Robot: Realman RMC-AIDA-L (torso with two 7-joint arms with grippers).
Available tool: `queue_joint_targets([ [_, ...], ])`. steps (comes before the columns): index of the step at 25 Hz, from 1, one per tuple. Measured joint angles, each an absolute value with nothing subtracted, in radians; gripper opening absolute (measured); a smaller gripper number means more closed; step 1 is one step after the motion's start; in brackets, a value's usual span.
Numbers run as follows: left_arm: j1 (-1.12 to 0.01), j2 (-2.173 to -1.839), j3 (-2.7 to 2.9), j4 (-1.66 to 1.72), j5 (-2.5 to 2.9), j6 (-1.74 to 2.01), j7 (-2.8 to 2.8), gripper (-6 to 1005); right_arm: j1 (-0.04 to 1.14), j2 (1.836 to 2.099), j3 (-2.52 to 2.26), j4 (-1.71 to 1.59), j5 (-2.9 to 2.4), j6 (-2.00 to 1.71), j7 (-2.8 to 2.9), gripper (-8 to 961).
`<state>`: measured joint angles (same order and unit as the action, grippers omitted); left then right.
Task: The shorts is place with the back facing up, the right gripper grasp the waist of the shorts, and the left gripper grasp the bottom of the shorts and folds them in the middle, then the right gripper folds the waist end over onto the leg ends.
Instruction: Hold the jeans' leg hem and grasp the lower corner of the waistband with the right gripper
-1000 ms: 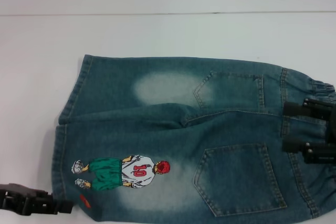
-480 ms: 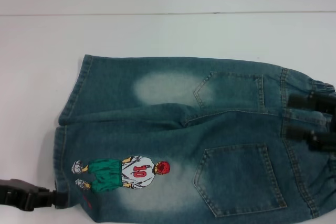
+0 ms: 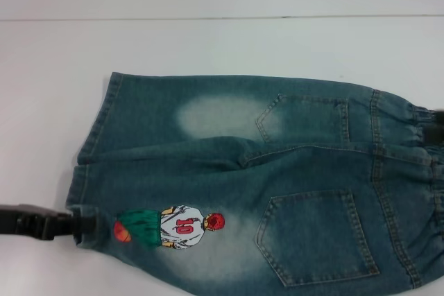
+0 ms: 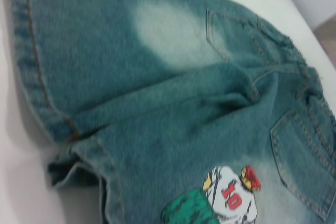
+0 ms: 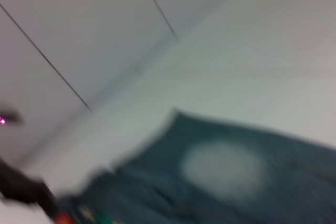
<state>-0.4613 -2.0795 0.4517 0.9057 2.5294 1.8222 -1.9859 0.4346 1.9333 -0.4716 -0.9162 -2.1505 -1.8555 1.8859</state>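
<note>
Two grippers of mine are at the denim shorts (image 3: pixel 257 185), which lie back side up on the white table (image 3: pixel 208 46), waist toward the table's right edge and leg ends toward its left. My left gripper (image 3: pixel 73 225) reaches in from the left edge near the front corner and is pinched onto the hem of the near leg; the cloth there is bunched and lifted, and the corner is curled over so that the feet of the printed figure (image 3: pixel 173 225) with the number 10 are hidden under the fold. In the left wrist view the same hem (image 4: pixel 79 156) stands rolled up off the table, with the far leg's hem lying flat beside it.

My right gripper (image 3: pixel 435 129) shows only as a dark sliver at the right edge of the head view, against the elastic waistband (image 3: pixel 416 171); it is open, not closed on the band. Both back pockets (image 3: pixel 316 237) lie flat, and a crease runs along the middle seam between the two legs.
</note>
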Motion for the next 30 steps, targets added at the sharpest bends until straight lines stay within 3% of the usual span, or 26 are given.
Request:
queue_joint_targets([
  [6,-0.486,-2.087,0.422,0.908,2.51,1.813,-1.985,21,0.462,1.918,-0.473,-1.031,-2.431,-1.902,1.834,871],
  [17,-0.499,-2.084,0.428,0.91,2.452,1.808,-1.971,20,0.485,1.916,-0.486,-1.082,-2.678,-1.983,1.745,871],
  [30,-0.52,-2.081,0.427,0.906,2.45,1.802,-1.967,21,0.562,1.935,-0.582,-1.051,-2.858,-1.982,1.774,870],
])
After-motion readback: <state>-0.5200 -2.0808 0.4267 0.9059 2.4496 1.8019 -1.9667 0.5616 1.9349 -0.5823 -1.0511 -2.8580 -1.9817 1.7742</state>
